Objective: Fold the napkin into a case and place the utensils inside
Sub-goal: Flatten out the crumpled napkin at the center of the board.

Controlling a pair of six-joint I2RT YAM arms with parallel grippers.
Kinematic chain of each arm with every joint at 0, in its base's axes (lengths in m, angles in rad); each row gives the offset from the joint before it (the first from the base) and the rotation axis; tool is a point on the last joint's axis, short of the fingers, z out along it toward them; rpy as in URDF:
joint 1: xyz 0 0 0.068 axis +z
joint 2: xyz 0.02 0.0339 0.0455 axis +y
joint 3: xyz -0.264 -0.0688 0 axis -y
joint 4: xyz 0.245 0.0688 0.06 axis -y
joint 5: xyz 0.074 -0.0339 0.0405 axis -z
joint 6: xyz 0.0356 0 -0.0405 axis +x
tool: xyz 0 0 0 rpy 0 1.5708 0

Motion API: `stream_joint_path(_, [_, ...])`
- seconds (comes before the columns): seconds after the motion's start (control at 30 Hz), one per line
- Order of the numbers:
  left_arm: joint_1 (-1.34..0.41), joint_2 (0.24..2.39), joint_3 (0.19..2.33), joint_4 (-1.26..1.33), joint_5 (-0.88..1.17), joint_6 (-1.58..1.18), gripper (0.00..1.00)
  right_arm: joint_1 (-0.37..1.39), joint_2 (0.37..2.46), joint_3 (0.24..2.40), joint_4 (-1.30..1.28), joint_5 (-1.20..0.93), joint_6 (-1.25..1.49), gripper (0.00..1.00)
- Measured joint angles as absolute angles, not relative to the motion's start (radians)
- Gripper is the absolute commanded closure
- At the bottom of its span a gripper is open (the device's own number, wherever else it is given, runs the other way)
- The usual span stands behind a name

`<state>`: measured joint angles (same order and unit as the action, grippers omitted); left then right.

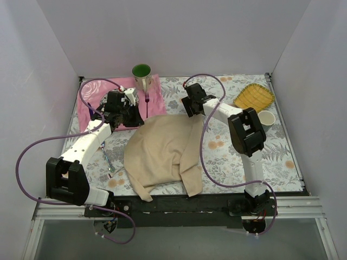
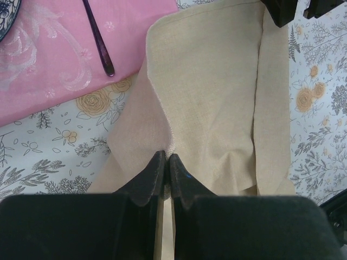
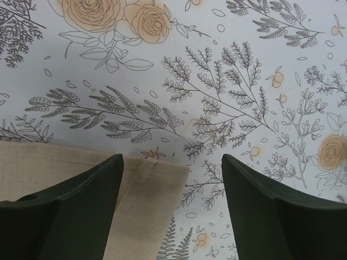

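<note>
Slipping is the first worry. The left pincer (image 2: pixel 165 158) has its two dark fingers pressed together on a thin raised ridge of the plain beige-tan cloth napkin (image 2: pixel 211 97), caught only at the very tips, so a firm pull could draw the cloth free.

The napkin fills the middle of the top view as a rumpled, uneven heap with one flap already lapped over. A fold made from that shape would likely come out skewed, not as a neat pocket.

The right pincer (image 3: pixel 172 158) stands wide apart and holds nothing. It sits low over the flower-printed bench (image 3: pixel 217 81), with only its left finger over the napkin's corner at the lower left of that view. If it closed there it might miss the hem.

Dragging the cloth toward the upper left could also nudge the dark purple slim utensil (image 2: pixel 98 38) lying on the pink cloth mat (image 2: pixel 49 59).

A slim metal utensil (image 1: pixel 110 161), probably the spoon, lies on the bench just left of the napkin.

In the top view the left arm (image 1: pixel 81 149) stretches from lower left toward the mat. The right arm (image 1: pixel 246 132) is bent at the right, its forearm reaching left to the napkin's upper edge.
</note>
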<state>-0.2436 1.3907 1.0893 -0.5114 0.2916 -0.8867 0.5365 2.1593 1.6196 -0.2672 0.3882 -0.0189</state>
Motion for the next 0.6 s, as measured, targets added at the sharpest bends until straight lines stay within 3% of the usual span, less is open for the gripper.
stream_joint_path(0.3, [-0.217, 1.391, 1.085, -0.51, 0.256, -0.89, 1.0, 0.488, 2.159, 1.628, -0.342, 0.369, -0.089, 0.19])
stream_joint_path(0.6, [-0.204, 1.391, 1.072, -0.513, 0.227, -0.894, 1.0, 0.31, 2.125, 1.626, -0.421, 0.257, -0.241, 0.16])
